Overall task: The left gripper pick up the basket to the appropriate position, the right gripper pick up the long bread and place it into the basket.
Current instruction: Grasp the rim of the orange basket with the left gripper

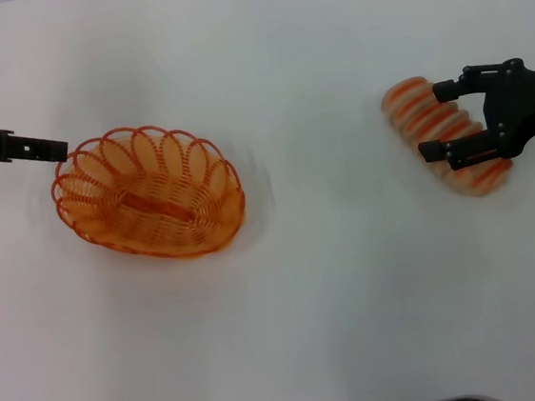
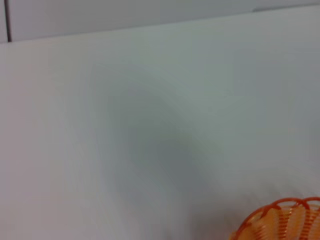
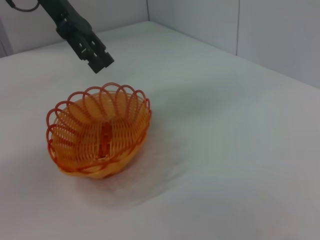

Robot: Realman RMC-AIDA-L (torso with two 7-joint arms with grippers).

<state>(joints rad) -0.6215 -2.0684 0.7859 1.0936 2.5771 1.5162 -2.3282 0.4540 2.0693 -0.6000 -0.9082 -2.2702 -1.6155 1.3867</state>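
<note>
At far left our left gripper [image 1: 59, 150] hovers at the rim of the basket [image 1: 149, 192] on the white worktop [image 1: 334, 289]; whether it is spread or pressed together, we cannot tell. Well apart to the right, our right gripper [image 1: 434, 123] straddles the long bread [image 1: 428, 118], fingers spread.

Open table around the basket, one gripper at its rim

The basket [image 1: 149, 192] sits alone on the white table [image 1: 333, 280]; bare surface lies on its near side and toward the long bread [image 1: 445, 136], well apart from it. The left gripper [image 1: 59, 150] hangs just above the basket's far-left rim. The right gripper [image 1: 436, 121] straddles the bread, fingers spread. Walls [image 3: 240, 30] rise beyond the basket's far side.
</note>
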